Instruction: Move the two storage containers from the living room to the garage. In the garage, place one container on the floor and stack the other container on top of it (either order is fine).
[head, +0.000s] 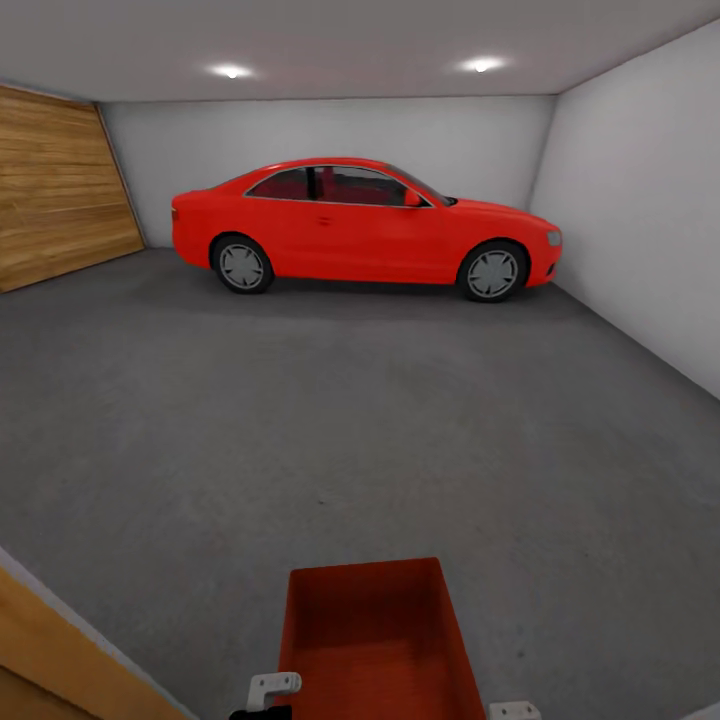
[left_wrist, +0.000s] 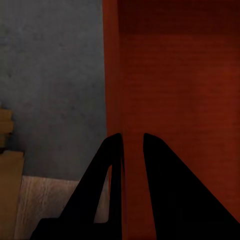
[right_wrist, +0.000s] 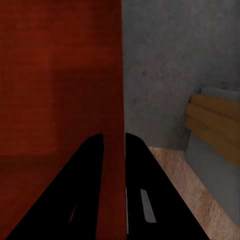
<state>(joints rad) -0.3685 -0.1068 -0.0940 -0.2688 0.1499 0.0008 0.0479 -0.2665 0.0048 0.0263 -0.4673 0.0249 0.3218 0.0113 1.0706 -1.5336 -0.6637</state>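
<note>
Now | storage container (head: 375, 640) carried over garage floor (head: 350, 430), long axis pointing ahead toward red car (head: 365, 225) | left fingers (left_wrist: 131, 150) astride its left wall, right fingers (right_wrist: 115, 145) astride right wall, both clamped | floor directly below.

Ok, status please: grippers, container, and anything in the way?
Left gripper and right gripper each shut on a side wall of the storage container. Held over the garage floor. Red car far ahead.
</note>
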